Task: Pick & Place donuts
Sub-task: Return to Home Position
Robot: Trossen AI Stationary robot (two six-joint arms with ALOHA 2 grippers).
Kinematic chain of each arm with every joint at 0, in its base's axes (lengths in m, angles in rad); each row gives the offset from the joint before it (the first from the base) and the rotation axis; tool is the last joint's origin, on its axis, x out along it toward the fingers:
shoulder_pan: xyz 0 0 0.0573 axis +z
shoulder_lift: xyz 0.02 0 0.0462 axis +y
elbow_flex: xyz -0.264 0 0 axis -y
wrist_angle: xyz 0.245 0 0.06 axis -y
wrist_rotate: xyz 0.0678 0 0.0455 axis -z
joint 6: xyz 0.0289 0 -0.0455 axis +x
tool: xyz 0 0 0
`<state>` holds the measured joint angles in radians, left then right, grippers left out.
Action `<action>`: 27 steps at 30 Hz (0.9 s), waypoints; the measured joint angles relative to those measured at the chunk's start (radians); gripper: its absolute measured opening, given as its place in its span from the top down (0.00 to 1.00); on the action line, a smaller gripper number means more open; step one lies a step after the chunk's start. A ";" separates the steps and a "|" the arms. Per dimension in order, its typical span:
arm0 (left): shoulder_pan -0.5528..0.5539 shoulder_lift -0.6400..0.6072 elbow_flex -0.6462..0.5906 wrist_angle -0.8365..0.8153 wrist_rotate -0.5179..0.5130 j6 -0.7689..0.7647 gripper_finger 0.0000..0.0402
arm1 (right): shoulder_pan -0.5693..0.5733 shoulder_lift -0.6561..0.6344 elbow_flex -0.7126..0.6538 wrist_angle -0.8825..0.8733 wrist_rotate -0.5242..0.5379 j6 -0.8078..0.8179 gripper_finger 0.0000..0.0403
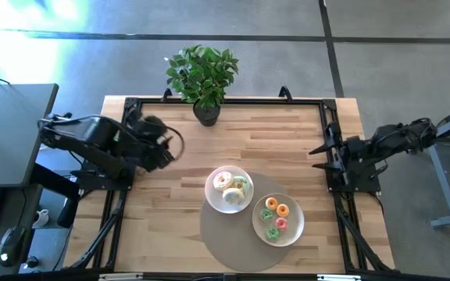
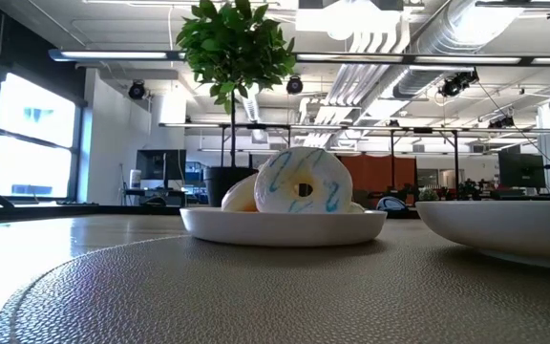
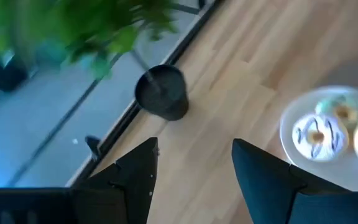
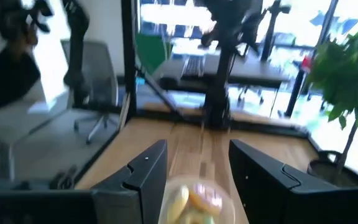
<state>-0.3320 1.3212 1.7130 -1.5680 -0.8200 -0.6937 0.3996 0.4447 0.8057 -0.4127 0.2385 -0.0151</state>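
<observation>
Mat: a round grey textured mat point(image 1: 233, 238) sits at the near middle of the light wooden table point(image 1: 162, 211). Both plates sit at least partly on it.
Nearer plate: a round white plate point(image 1: 292, 236) is on the mat's right side, loaded with five tiny donuts point(image 1: 280, 225). They look orange, yellow, pink and a couple of green ones, all lying flat.
Farther plate: a second round white plate point(image 1: 241, 172) is just beside the first, a bit farther back and to the left. It holds three bigger donuts point(image 1: 232, 197).
Big white one: the white donut with blue drizzle point(image 2: 303, 181) is tilted up on its edge in the low view. It leans on a pale yellow donut point(image 2: 240, 196) behind it.
Left arm: the left gripper point(image 3: 194, 180) hovers over the left side of the table, well apart from the plates. Its fingers are spread wide with nothing in them.
Right arm: the right gripper point(image 4: 197, 171) is out at the table's right edge, fingers parted too, holding nothing.
Far edge: a leafy green plant in a dark pot point(image 1: 206, 109) stands at the back middle of the table, beyond both plates.
</observation>
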 joint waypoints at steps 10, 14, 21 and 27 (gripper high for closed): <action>0.004 -0.386 -0.377 0.077 0.042 -0.263 0.50 | 0.000 -0.018 -0.090 -0.025 -0.005 0.065 0.58; 0.004 -0.593 -0.626 0.258 0.059 -0.253 0.50 | 0.000 -0.028 -0.136 0.033 -0.004 0.092 0.58; 0.004 -0.933 -1.069 0.734 0.138 0.008 0.50 | 0.000 -0.082 -0.263 0.173 -0.011 0.086 0.58; 0.004 -1.195 -1.296 0.938 0.183 0.124 0.50 | 0.000 -0.175 -0.392 0.310 -0.064 0.086 0.58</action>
<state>-0.3275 0.1266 0.4169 -0.6301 -0.6367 -0.5695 0.3996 0.2698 0.4140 -0.1026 0.1748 0.0711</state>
